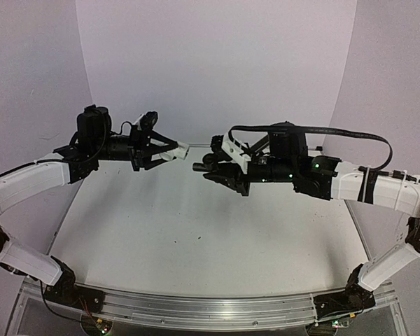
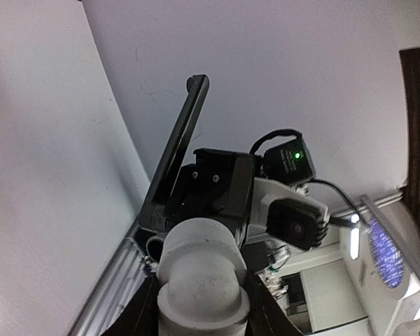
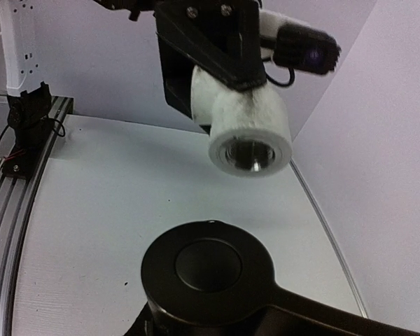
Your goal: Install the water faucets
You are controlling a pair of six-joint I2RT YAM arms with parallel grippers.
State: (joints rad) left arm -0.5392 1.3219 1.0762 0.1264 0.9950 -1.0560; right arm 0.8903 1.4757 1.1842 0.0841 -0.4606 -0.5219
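The white fitting (image 1: 180, 149) is clamped in the left tool (image 1: 169, 150), the black spout (image 1: 198, 166) in the right tool (image 1: 208, 166). The fitting is held near the spout, at its ten o'clock.

Both arms wear the same livery on my feed — the left arm (image 1: 28, 180) and right arm (image 1: 381, 187) have smooth white shells on the long links, with black joints between. Their black base blocks (image 1: 61, 283) trail thin wires. The left gripper (image 1: 176, 150) and right gripper (image 1: 200, 168) are black, each with a small black camera (image 1: 148, 119) on a white bracket. A thick black cable (image 1: 336, 131) runs along the right arm, near green lights (image 1: 315, 166) — and I see two silver screws (image 3: 191, 12) on the left jaws' bracket.
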